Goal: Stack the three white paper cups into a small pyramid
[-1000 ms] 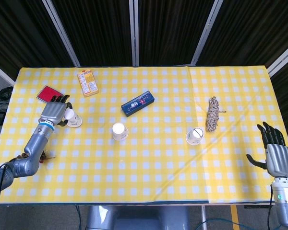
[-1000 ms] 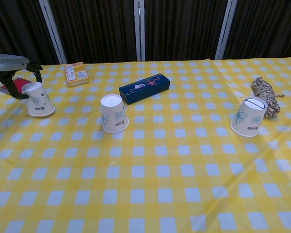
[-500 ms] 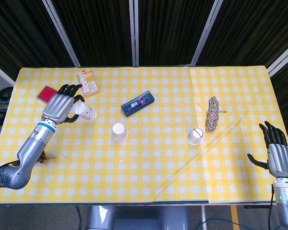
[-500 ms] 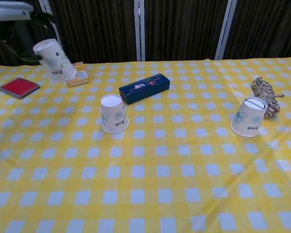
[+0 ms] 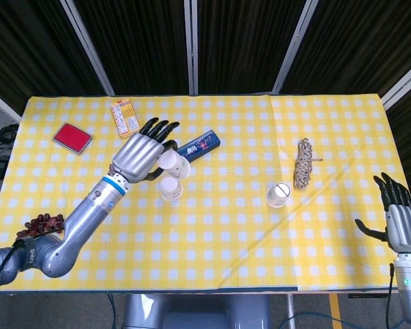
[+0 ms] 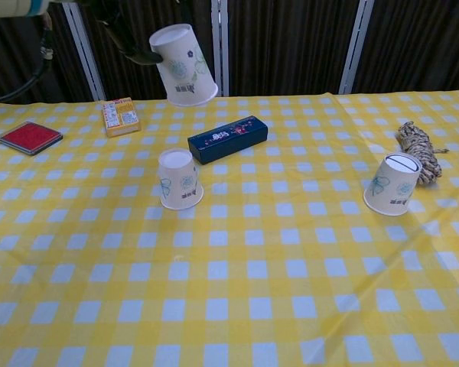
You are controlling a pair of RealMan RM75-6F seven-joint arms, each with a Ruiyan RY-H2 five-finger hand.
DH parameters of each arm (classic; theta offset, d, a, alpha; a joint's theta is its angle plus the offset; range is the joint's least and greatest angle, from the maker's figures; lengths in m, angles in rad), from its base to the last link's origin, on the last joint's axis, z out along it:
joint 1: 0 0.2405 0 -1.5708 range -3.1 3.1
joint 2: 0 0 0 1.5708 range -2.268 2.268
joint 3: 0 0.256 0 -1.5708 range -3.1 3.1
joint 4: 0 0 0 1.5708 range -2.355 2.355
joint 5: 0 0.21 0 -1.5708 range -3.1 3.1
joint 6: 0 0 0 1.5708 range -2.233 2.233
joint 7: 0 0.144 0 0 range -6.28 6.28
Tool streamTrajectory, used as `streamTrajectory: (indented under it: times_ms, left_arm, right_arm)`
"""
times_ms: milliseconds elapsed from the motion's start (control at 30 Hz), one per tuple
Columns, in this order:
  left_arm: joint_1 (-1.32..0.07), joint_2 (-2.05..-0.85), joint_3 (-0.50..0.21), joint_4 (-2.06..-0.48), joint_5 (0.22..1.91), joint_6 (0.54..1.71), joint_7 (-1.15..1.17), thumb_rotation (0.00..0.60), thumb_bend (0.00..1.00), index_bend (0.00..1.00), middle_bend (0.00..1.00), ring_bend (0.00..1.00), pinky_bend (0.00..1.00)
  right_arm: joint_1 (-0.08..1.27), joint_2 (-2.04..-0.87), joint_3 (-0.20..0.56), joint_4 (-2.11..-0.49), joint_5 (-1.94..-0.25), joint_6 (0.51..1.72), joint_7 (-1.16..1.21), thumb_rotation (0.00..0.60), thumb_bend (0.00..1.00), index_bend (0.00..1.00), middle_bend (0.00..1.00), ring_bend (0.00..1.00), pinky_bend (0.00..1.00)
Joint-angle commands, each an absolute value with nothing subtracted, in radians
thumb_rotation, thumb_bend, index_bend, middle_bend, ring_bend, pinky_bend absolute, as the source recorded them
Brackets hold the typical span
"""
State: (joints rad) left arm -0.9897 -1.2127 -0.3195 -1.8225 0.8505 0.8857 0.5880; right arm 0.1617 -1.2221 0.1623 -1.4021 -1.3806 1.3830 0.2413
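Three white paper cups, none stacked yet. My left hand [image 5: 138, 156] holds one white paper cup [image 6: 183, 64] mouth-down and tilted, in the air above the second upside-down white cup [image 6: 178, 178] near the tabletop's middle. The third white cup [image 6: 392, 184] leans well apart toward the right edge, beside a coiled rope bundle [image 6: 416, 142]. My right hand [image 5: 401, 219] hangs empty, fingers apart, just inside the right edge. I judge the base pair isn't formed yet.

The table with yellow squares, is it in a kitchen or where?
Probably a robot test room, not a kitchen: the yellow checked tablecloth holds scattered practice props, dark curtains hang behind, and a metal robot left hand lifts a white paper cup.
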Motion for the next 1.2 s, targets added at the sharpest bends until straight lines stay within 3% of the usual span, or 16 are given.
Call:
streamTrajectory:
  times_ms: [33, 300, 567, 1200]
  left_arm:
    - [-1.065, -1.311, -0.29, -1.773, 0.761, 0.891, 0.67, 0.6, 0.41, 0.38, 0.0, 0.0, 0.0]
    - [-1.166, -1.478, -0.242, -1.642, 0.62, 0.919, 0.785, 0.6, 0.41, 0.38, 0.0, 0.0, 0.0]
    - [-1.203, -1.57, -0.209, -1.546, 0.543, 0.911, 0.808, 0.6, 0.41, 0.39, 0.0, 0.0, 0.0]
    - [-1.235, -1.673, -0.173, -1.411, 0.49, 0.887, 0.812, 0.6, 0.4, 0.32, 0.0, 0.0, 0.0]
  right_arm:
    - [0.161, -1.217, 0.161, -1.403, -1.385, 1.382, 0.257, 0.6, 0.1, 0.03, 0.0, 0.0, 0.0]
    - [0.161, -1.21, 0.158, -1.399, -1.388, 1.374, 0.288, 0.6, 0.1, 0.03, 0.0, 0.0, 0.0]
    - [0.159, -1.205, 0.16, -1.399, -1.39, 1.377, 0.305, 0.6, 0.1, 0.03, 0.0, 0.0, 0.0]
    - [0.161, -1.206, 0.158, -1.4, -1.39, 1.376, 0.303, 0.6, 0.1, 0.03, 0.0, 0.0, 0.0]
